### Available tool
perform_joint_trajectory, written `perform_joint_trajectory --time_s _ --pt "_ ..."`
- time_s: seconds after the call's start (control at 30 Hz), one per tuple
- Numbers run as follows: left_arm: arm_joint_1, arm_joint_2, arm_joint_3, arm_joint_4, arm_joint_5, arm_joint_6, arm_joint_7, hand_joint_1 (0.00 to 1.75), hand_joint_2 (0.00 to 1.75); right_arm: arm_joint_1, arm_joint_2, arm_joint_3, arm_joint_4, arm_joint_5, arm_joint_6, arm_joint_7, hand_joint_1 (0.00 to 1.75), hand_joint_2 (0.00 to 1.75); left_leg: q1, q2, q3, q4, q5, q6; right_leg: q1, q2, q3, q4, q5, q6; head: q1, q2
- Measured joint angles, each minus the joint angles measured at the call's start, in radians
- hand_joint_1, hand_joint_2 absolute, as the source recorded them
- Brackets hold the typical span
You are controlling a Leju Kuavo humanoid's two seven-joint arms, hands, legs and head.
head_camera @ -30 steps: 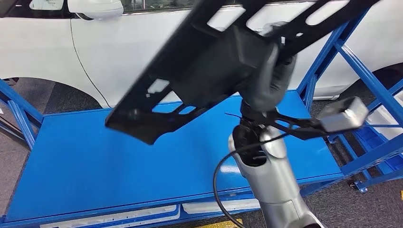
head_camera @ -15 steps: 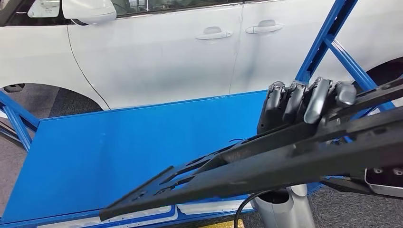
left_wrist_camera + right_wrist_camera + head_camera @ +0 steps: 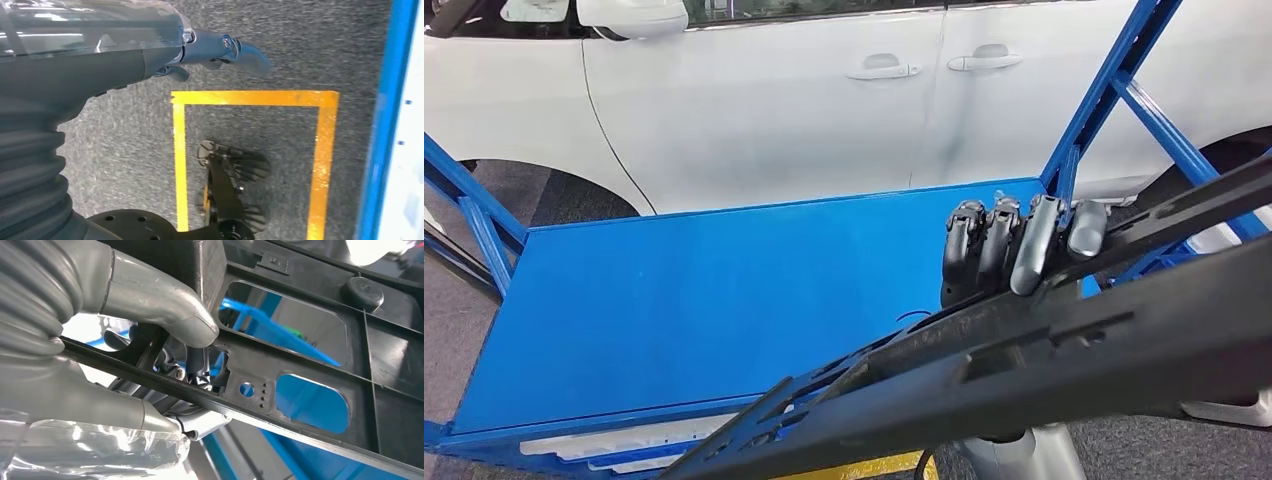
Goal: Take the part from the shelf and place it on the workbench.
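Note:
A long black plastic part with cut-out slots stretches across the lower right of the head view, held steeply tilted above the front edge of the blue workbench. My right hand grips it, fingers curled over its upper edge. In the right wrist view the grey thumb presses on the part's ribbed frame. My left hand hangs over the floor with nothing in it, one finger stretched out.
A white car stands right behind the workbench. Blue frame posts rise at the right and left. White parts lie on a lower level under the bench. Yellow floor tape marks the grey carpet.
The part has swung down from showing its broad face to being seen edge-on over the bench's front right, and my right hand has turned with it. The view has shifted slightly.

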State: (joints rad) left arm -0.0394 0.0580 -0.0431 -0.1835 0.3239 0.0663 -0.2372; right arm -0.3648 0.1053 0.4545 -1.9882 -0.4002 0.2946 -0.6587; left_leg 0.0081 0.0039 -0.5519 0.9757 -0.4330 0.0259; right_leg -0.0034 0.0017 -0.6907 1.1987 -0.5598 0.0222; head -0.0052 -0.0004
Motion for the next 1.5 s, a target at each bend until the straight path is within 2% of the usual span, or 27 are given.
perform_joint_trajectory --time_s 0.03,0.07,0.1,0.17,0.23,0.3,0.37,0.4,0.47,0.53,0.57,0.6,0.63,0.7,0.77,0.83,0.9,0.97,1.03,1.07,1.13,1.2,1.27,1.3,1.4,1.43,1.5 --pt "-0.001 0.000 0.000 0.000 0.000 0.001 0.003 0.00 1.75 -0.004 -0.006 0.001 0.004 -0.001 -0.009 0.000 1.75 1.75 0.000 0.000 -0.014 0.002 0.009 0.000 -0.002 0.000 -0.014 0.060 -0.031 0.004 0.000 0.000" --pt "-0.001 0.000 0.000 0.000 0.000 0.001 0.006 0.00 1.75 -0.008 -0.012 0.002 0.008 -0.004 -0.018 0.000 1.75 1.75 0.000 0.001 -0.027 0.005 0.016 -0.001 -0.004 -0.001 -0.014 0.093 -0.040 0.007 0.000 0.000" --pt "-0.001 0.000 0.000 0.000 0.000 0.002 0.009 0.00 1.75 -0.012 -0.017 0.005 0.013 -0.008 -0.024 0.000 1.75 1.75 0.000 0.001 -0.041 0.009 0.024 -0.002 -0.005 -0.001 0.004 0.089 -0.028 0.008 0.000 0.000" --pt "-0.002 -0.002 0.000 0.000 0.000 0.003 0.012 0.00 1.75 -0.021 -0.024 0.012 0.021 -0.014 -0.030 0.000 1.75 1.75 0.000 0.001 -0.066 0.020 0.037 -0.007 -0.008 -0.001 0.092 -0.021 0.021 0.006 0.000 0.000" --pt "-0.003 -0.003 0.000 0.000 0.000 0.003 0.014 0.00 1.75 -0.030 -0.026 0.017 0.024 -0.015 -0.032 0.000 1.75 1.75 -0.002 -0.001 -0.085 0.030 0.048 -0.016 -0.005 -0.001 0.177 -0.152 0.038 -0.003 0.000 0.000" --pt "-0.003 -0.003 0.000 0.000 0.000 0.003 0.015 0.00 1.75 -0.035 -0.029 0.020 0.026 -0.015 -0.034 0.000 1.75 1.75 -0.004 -0.002 -0.093 0.031 0.063 -0.028 0.001 0.001 0.196 -0.196 0.036 -0.015 0.000 0.000" --pt "-0.001 -0.003 0.000 0.000 0.000 0.004 0.015 0.00 1.75 -0.038 -0.032 0.023 0.029 -0.015 -0.035 0.000 1.75 1.75 -0.003 -0.004 -0.098 0.029 0.071 -0.040 -0.002 -0.001 0.182 -0.200 0.053 -0.031 0.000 0.000" --pt "-0.001 -0.003 0.000 0.000 0.000 0.004 0.015 0.00 1.75 -0.039 -0.033 0.025 0.031 -0.015 -0.035 0.000 1.75 1.75 -0.002 -0.005 -0.105 0.040 0.054 -0.046 -0.004 -0.003 0.173 -0.202 0.065 -0.040 0.000 0.000" --pt "-0.001 -0.004 0.000 0.000 0.000 0.004 0.015 0.00 1.75 -0.041 -0.034 0.028 0.035 -0.015 -0.036 0.000 1.75 1.75 0.002 -0.007 -0.134 0.122 -0.034 -0.055 -0.007 -0.006 0.148 -0.207 0.091 -0.053 0.000 0.000" --pt "-0.002 -0.004 0.000 0.000 0.000 0.004 0.015 0.00 1.75 -0.042 -0.034 0.031 0.038 -0.015 -0.036 0.000 1.75 1.75 0.004 -0.006 -0.164 0.258 -0.123 -0.063 -0.005 -0.007 0.117 -0.205 0.115 -0.056 0.000 0.000" --pt "-0.002 -0.004 0.000 0.000 0.000 0.004 0.015 0.00 1.75 -0.042 -0.035 0.032 0.040 -0.015 -0.036 0.000 1.75 1.75 0.004 -0.006 -0.166 0.307 -0.135 -0.066 -0.004 -0.007 0.101 -0.204 0.127 -0.055 0.000 0.000" --pt "-0.002 -0.004 0.000 0.000 0.000 0.004 0.016 0.00 1.75 -0.042 -0.035 0.033 0.042 -0.015 -0.036 0.000 1.75 1.75 0.005 -0.006 -0.154 0.327 -0.124 -0.067 -0.004 -0.007 0.086 -0.202 0.138 -0.053 0.000 0.000" --pt "-0.002 -0.005 0.000 0.000 0.000 0.004 0.016 0.00 1.75 -0.042 -0.036 0.034 0.043 -0.016 -0.039 0.000 1.75 1.75 0.005 -0.006 -0.124 0.307 -0.097 -0.066 -0.004 -0.007 0.071 -0.200 0.149 -0.051 0.000 0.000" --pt "-0.005 -0.004 0.000 0.000 -0.002 0.005 0.019 0.00 1.75 -0.044 -0.039 0.038 0.045 -0.024 -0.048 0.003 1.75 1.75 0.004 -0.007 -0.014 0.175 -0.065 -0.059 -0.003 -0.006 0.047 -0.195 0.168 -0.045 0.000 0.000" --pt "-0.009 -0.004 0.000 0.000 -0.004 0.006 0.028 0.00 1.75 -0.050 -0.042 0.046 0.046 -0.042 -0.055 0.007 1.75 1.75 -0.001 -0.009 0.080 0.037 -0.081 -0.046 -0.001 -0.006 0.037 -0.192 0.185 -0.035 0.000 0.000" --pt "-0.010 -0.005 0.000 0.000 -0.004 0.013 0.041 0.00 1.75 -0.057 -0.044 0.054 0.049 -0.058 -0.054 0.010 1.75 1.75 -0.006 -0.010 0.098 -0.006 -0.089 -0.032 -0.001 -0.007 0.036 -0.198 0.205 -0.022 0.000 0.000" --pt "-0.010 -0.009 0.000 0.000 -0.001 0.025 0.053 0.00 1.75 -0.061 -0.047 0.060 0.051 -0.066 -0.051 0.014 1.75 1.75 -0.003 -0.005 0.081 -0.008 -0.066 -0.017 -0.003 -0.004 0.027 -0.193 0.197 -0.011 0.000 0.000" --pt "-0.010 -0.013 0.000 0.000 0.000 0.041 0.063 0.00 1.75 -0.065 -0.052 0.063 0.053 -0.069 -0.052 0.025 1.75 1.75 0.002 0.001 0.054 -0.012 -0.038 -0.004 -0.005 -0.001 -0.001 -0.123 0.113 -0.004 0.000 0.000" --pt "-0.008 -0.013 0.000 0.000 -0.001 0.052 0.068 0.00 1.75 -0.070 -0.061 0.065 0.057 -0.074 -0.061 0.041 1.75 1.75 0.001 0.004 0.019 -0.010 -0.010 0.000 -0.006 -0.001 -0.035 0.013 0.014 0.003 0.000 0.000" --pt "-0.007 -0.014 0.000 0.000 -0.001 0.054 0.070 0.00 1.75 -0.071 -0.068 0.066 0.060 -0.082 -0.063 0.047 1.75 1.75 0.000 0.004 0.000 -0.008 0.003 0.000 -0.007 -0.001 -0.042 0.072 -0.004 0.006 0.000 0.000" --pt "-0.006 -0.014 0.000 0.000 0.001 0.056 0.074 0.00 1.75 -0.073 -0.085 0.066 0.068 -0.101 -0.053 0.048 1.75 1.75 0.000 0.004 -0.038 0.000 0.026 -0.003 -0.008 -0.001 -0.013 0.102 0.025 0.006 0.000 0.000" --pt "-0.005 -0.014 0.002 0.000 0.006 0.068 0.086 0.00 1.75 -0.074 -0.096 0.063 0.075 -0.120 -0.009 0.045 1.75 1.75 -0.001 0.003 -0.070 0.012 0.043 -0.008 -0.008 -0.001 0.086 -0.008 0.065 -0.001 0.000 0.000" --pt "-0.004 -0.014 0.006 0.000 0.011 0.083 0.100 0.00 1.75 -0.078 -0.099 0.053 0.081 -0.130 0.051 0.053 1.75 1.75 -0.003 0.002 -0.090 0.023 0.058 -0.018 -0.003 -0.001 0.188 -0.153 0.048 -0.010 0.000 0.000" --pt "-0.003 -0.014 0.008 0.000 0.011 0.086 0.104 0.00 1.75 -0.080 -0.099 0.046 0.083 -0.131 0.072 0.061 1.75 1.75 -0.003 0.002 -0.094 0.025 0.066 -0.024 0.000 -0.001 0.211 -0.192 0.034 -0.015 0.000 0.000" --pt "0.002 -0.012 0.014 0.001 0.009 0.088 0.108 0.00 1.75 -0.085 -0.098 0.033 0.092 -0.130 0.090 0.083 1.75 1.75 -0.002 0.001 -0.105 0.025 0.078 -0.042 0.001 -0.004 0.199 -0.210 0.052 -0.034 0.000 0.000" --pt "0.003 -0.011 0.015 0.001 0.009 0.086 0.109 0.00 1.75 -0.086 -0.098 0.031 0.094 -0.130 0.090 0.089 1.75 1.75 0.000 0.000 -0.115 0.043 0.053 -0.047 -0.001 -0.006 0.188 -0.213 0.065 -0.043 0.000 0.000" --pt "0.004 -0.010 0.016 0.001 0.008 0.081 0.112 0.00 1.75 -0.087 -0.098 0.031 0.100 -0.130 0.091 0.096 1.75 1.75 0.003 -0.001 -0.148 0.140 -0.050 -0.056 -0.003 -0.009 0.156 -0.214 0.094 -0.053 0.000 0.000"
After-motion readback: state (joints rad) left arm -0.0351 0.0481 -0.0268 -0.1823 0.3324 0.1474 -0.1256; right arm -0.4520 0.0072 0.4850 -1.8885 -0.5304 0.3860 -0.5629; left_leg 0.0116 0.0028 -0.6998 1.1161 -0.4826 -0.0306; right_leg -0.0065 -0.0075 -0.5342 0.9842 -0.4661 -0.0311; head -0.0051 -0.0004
